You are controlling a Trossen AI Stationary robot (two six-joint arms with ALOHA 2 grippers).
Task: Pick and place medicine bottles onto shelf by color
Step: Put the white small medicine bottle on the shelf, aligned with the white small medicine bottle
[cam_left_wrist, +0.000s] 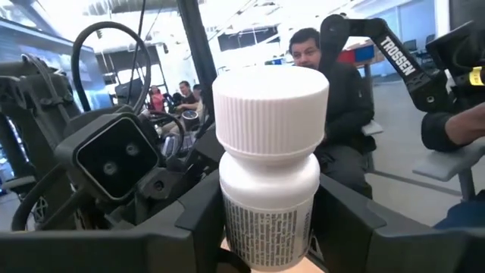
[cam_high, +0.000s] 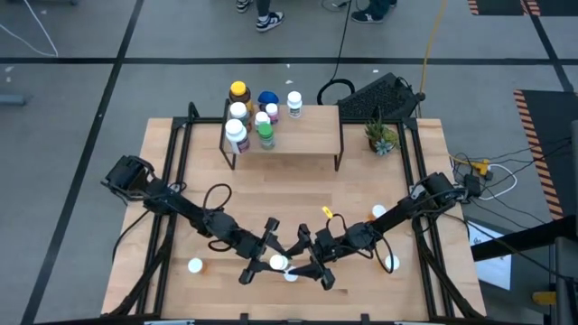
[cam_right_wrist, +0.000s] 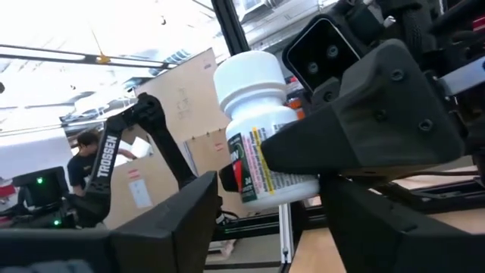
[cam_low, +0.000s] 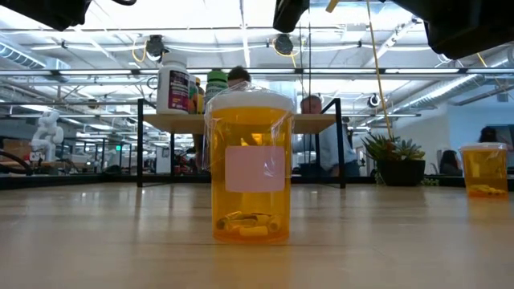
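A white medicine bottle (cam_left_wrist: 269,152) with a ribbed white cap sits between the fingers of my left gripper (cam_high: 274,260), which is shut on it near the table's front middle. My right gripper (cam_high: 312,262) stands open just to its right, facing the bottle (cam_right_wrist: 261,129); its fingers (cam_right_wrist: 163,224) are closing on it. The shelf (cam_high: 307,135) at the far middle carries several bottles on its left part: yellow-capped (cam_high: 238,90), blue (cam_high: 267,97), green (cam_high: 265,137) and white (cam_high: 294,102). An orange bottle (cam_low: 251,164) stands on its base on the table below the grippers. My left gripper pinches the white bottle's labelled body (cam_left_wrist: 265,220), below the cap, between its two fingers (cam_left_wrist: 193,220). The fingers come roughly level from the table's left. The cap stands above the fingers. The bottle does not show on the table in the low view, so it seems lifted clear.
Loose bottles stand on the table at the near left (cam_high: 195,265), near right (cam_high: 390,263) and right (cam_high: 377,211); a small yellow thing (cam_high: 327,214) lies mid-table. A potted plant (cam_high: 380,137) stands right of the shelf. People sit beyond the table.
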